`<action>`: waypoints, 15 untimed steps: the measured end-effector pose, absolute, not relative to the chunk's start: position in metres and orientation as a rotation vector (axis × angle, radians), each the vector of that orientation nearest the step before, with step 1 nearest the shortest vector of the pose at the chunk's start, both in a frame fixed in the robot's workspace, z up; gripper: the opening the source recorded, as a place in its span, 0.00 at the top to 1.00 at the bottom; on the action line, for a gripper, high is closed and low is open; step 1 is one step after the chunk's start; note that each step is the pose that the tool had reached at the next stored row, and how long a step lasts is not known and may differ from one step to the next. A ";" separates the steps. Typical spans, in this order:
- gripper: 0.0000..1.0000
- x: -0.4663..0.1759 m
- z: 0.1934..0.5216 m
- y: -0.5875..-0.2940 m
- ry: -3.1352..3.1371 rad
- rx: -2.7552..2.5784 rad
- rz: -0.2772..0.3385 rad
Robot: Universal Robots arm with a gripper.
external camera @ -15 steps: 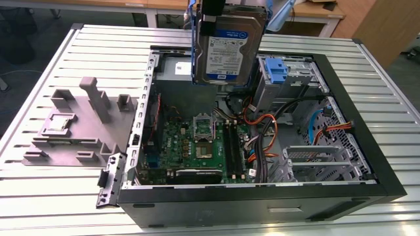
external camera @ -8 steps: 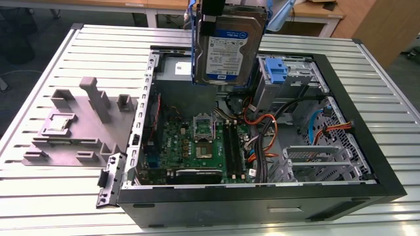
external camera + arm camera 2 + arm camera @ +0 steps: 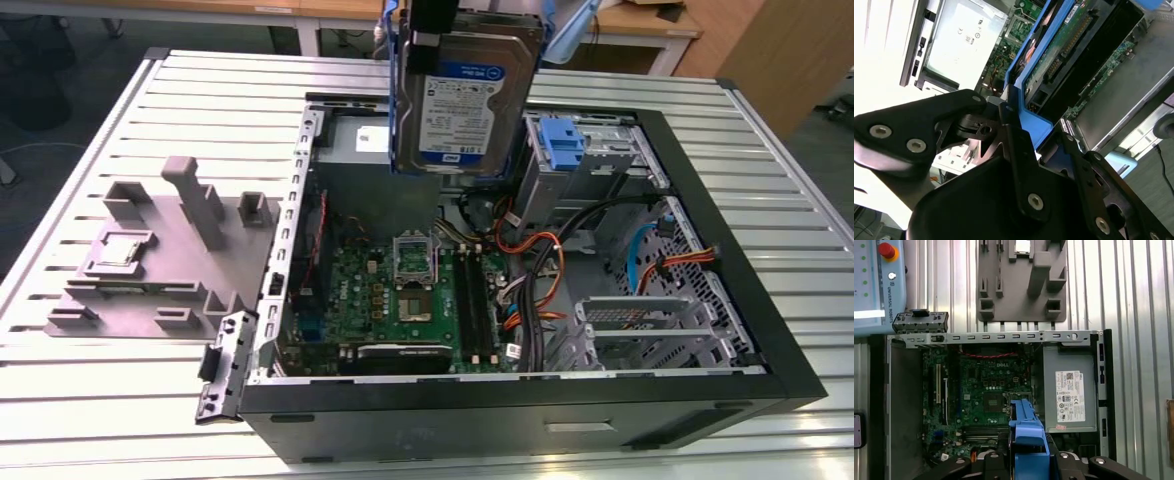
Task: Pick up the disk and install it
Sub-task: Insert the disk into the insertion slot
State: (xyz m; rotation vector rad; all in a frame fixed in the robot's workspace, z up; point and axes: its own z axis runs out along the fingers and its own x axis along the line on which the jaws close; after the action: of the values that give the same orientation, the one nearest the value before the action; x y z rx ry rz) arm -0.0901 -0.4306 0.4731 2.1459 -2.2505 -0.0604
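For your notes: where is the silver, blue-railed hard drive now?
Exterior view: the drive hangs upright in the gripper above the open black computer case.

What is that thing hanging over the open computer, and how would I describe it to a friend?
Find the open black computer case on the slatted metal table. Above its far end in the exterior view, the end effector holds the disk upright: a flat silver drive with a white-and-blue label and blue side rails. The blue bracket inside the case carries no drive.
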 end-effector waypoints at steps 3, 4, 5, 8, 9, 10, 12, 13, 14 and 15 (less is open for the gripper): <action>0.64 -0.090 0.473 -0.437 -2.251 2.146 -0.060; 0.64 -0.090 0.473 -0.439 -2.251 2.146 -0.060; 0.64 -0.090 0.473 -0.441 -2.251 2.146 -0.060; 0.64 -0.090 0.473 -0.446 -2.251 2.146 -0.060; 0.64 -0.090 0.472 -0.447 -2.251 2.145 -0.060; 0.64 -0.089 0.472 -0.448 -2.251 2.145 -0.060; 0.64 -0.087 0.472 -0.448 -2.252 2.144 -0.060; 0.64 -0.086 0.472 -0.448 -2.252 2.144 -0.060; 0.64 -0.084 0.472 -0.448 -2.252 2.144 -0.060; 0.64 -0.082 0.472 -0.448 -2.252 2.144 -0.060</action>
State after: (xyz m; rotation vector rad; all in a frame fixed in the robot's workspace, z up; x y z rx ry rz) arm -0.0821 -0.4483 0.4720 2.1441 -2.2520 -0.0600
